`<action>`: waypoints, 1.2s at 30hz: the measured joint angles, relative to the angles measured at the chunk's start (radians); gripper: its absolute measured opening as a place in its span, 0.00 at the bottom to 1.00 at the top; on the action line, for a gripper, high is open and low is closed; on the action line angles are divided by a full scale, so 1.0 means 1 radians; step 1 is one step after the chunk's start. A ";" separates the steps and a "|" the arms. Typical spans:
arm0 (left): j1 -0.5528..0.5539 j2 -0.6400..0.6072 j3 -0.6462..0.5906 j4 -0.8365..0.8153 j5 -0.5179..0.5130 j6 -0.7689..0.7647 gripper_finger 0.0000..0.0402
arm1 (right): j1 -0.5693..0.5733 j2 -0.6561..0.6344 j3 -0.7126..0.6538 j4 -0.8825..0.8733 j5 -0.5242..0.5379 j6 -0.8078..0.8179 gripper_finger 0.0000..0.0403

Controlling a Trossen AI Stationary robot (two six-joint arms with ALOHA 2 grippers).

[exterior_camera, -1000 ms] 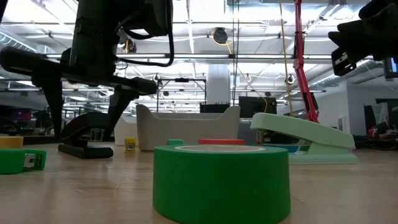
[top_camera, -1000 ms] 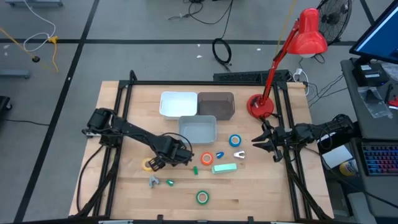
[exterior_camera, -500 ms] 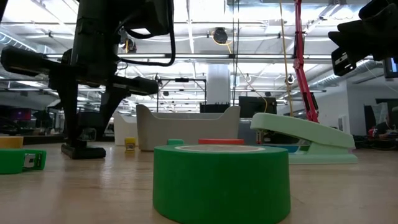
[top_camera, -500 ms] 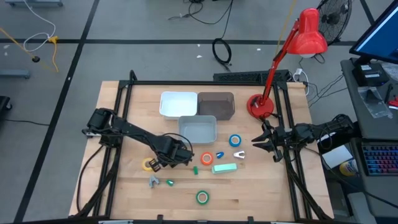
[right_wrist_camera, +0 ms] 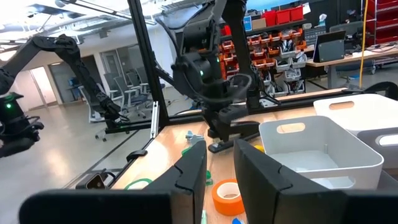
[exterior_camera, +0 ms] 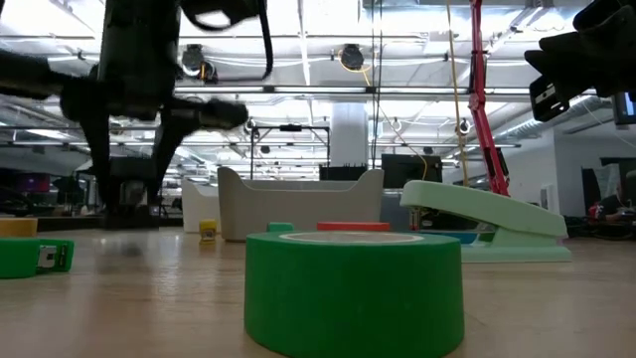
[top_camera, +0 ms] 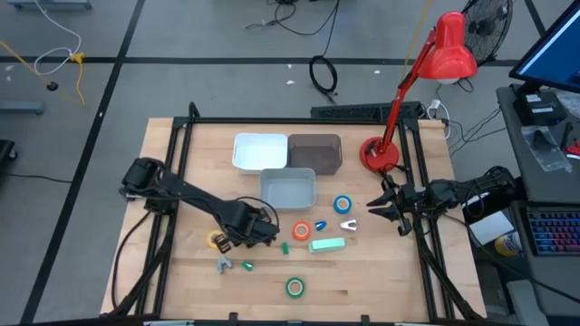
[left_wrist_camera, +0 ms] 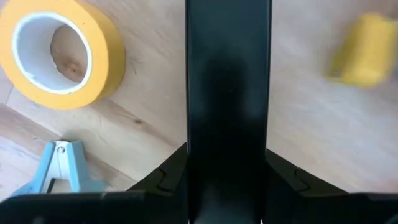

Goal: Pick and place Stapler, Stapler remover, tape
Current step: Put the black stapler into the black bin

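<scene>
Fingers of the left claw (top_camera: 263, 232) had drawn in since the earlier frame, clamped on a black stapler (left_wrist_camera: 227, 93) beside the yellow ring-shaped tape roll (top_camera: 217, 240); right claw (top_camera: 376, 207) waited, nearly together.

Far centre of table (top_camera: 181, 281) blocked by three bins: white bin (top_camera: 260, 150), brown bin (top_camera: 315, 152), grey bin (top_camera: 288, 187). Far right corner occupied by red lamp (top_camera: 381, 154). Centre crowded by orange tape (top_camera: 301, 231), blue tape (top_camera: 342, 205), stapler (top_camera: 327, 244). Left arm (top_camera: 186, 192) stretched across left half. Near strip left open except green tape (top_camera: 295, 287).
</scene>
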State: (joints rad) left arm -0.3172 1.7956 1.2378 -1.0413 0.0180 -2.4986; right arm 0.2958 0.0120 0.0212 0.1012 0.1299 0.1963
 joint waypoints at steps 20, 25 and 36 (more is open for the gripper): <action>-0.058 -0.118 0.366 -0.369 -0.321 0.222 0.32 | 0.000 0.001 0.000 0.214 0.008 0.000 0.18; -0.037 -0.117 0.419 -0.343 -0.367 0.436 0.32 | 0.000 0.024 0.001 0.285 0.007 -0.031 0.18; 0.067 -0.110 0.425 -0.101 -0.378 0.979 0.32 | -0.003 0.320 0.169 0.189 0.011 -0.306 0.18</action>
State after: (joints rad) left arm -0.2506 1.6859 1.6627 -1.1425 -0.3603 -1.5199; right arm 0.2932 0.3325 0.1897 0.2899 0.1405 -0.1101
